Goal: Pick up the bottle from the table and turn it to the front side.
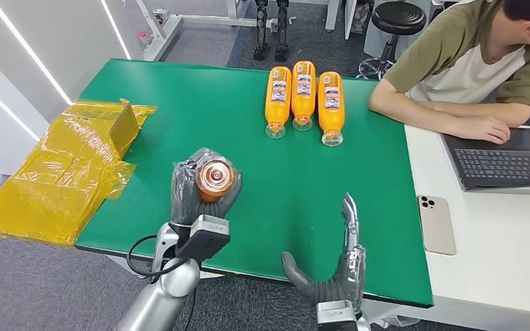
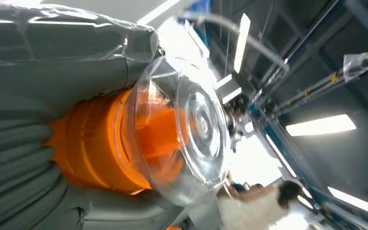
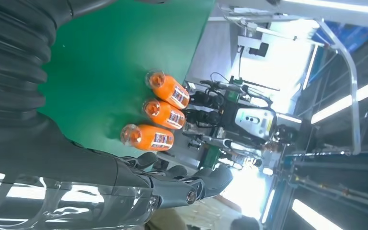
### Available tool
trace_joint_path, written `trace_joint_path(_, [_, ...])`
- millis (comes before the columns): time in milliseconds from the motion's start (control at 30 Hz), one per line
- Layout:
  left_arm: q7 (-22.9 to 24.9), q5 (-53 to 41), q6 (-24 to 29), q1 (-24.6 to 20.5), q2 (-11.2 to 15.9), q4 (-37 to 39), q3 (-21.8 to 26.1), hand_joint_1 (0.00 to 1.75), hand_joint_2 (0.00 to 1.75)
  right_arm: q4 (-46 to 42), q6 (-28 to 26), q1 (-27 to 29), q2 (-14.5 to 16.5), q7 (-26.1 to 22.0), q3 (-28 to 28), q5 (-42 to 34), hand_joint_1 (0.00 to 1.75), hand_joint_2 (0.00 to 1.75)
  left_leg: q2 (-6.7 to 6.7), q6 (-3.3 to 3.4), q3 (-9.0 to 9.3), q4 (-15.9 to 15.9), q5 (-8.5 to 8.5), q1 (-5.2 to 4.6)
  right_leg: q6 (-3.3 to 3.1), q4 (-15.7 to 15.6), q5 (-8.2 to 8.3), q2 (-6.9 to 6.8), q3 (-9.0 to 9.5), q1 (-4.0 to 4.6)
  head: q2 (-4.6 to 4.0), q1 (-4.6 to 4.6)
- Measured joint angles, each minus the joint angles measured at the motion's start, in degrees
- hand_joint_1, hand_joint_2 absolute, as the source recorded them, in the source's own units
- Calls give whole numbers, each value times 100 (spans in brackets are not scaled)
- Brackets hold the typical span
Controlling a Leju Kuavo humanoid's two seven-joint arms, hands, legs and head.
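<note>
left hand grips the bottle, lifted above the green desk near its front edge. bottle's long axis points roughly at the head camera, clear cap up; label side can't be told. right hand open, empty, close to its right, likely nearest helper for the turn.

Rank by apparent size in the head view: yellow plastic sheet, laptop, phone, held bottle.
1. yellow plastic sheet, clearly largest
2. laptop, though cut off by the frame edge
3. and 4. phone and held bottle look alike; the bottle points end-on at the camera in the left hand, so no ranking.
</note>
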Motion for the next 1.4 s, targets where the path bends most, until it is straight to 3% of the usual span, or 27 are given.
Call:
trace_joint_path(100, [684, -1494, 401, -402, 391, 187, 2, 175, 175, -149, 1, 66, 43, -9, -83, -306, 0, 175, 0, -4, 2, 0, 4, 0, -3, 3, 2, 1, 0, 0, 0, 0])
trace_joint_path(200, [1065, -2683, 581, -1163, 901, 1000, 1, 175, 175, -257, 1, 113, 95, -15, -147, -463, 0, 175, 1, -10, 6, 0, 10, 1, -7, 9, 5, 0, 0, 0, 0, 0])
trace_joint_path(333, [1029, -3238, 380, -2059, 1371, 2569, -25, 175, 175, -423, 1, 191, 132, -20, -189, -397, 0, 175, 24, -19, 15, 0, 16, 1, -19, 15, 13, 28, -3, 0, 0, -1])
trace_joint_path(467, [1122, -3483, 209, -2459, 1590, 3719, -110, 175, 175, -566, 1, 248, 133, -21, -207, -376, 0, 175, 32, -22, 14, 0, 15, 1, -21, 15, 14, 40, -10, 0, 0, 0])
trace_joint_path(667, [1145, -3539, 196, -2633, 1718, 4467, -189, 175, 175, -632, 1, 269, 133, -21, -211, -376, 0, 175, 30, -22, 8, 0, 10, 1, -18, 12, 11, 38, -13, 0, 0, 1])
trace_joint_path(967, [1162, -3559, 171, -2704, 1763, 4778, -232, 175, 175, -644, 1, 272, 133, -20, -213, -376, 0, 175, 29, -22, 8, 0, 10, 1, -17, 12, 11, 36, -13, 0, 0, 0])
trace_joint_path(1100, [1117, -3667, -201, -2737, 1782, 4935, -280, 175, 175, -644, 1, 273, 133, -20, -213, -374, 0, 175, 30, -22, 8, -1, 10, 1, -18, 14, 11, 37, -12, 0, 0, 1])
trace_joint_path(1233, [765, -3645, -673, -2700, 1870, 5165, -308, 175, 175, -658, 1, 280, 133, -21, -211, -292, 0, 175, 31, -22, 7, -2, 10, 2, -18, 14, 10, 38, -13, 0, 0, 2])
trace_joint_path(1400, [770, -3555, -593, -2500, 1998, 5322, -307, 175, 175, -667, 1, 285, 134, -23, -208, -266, 0, 175, 30, -22, 6, -3, 9, 2, -21, 14, 5, 38, -14, 0, 0, 2])
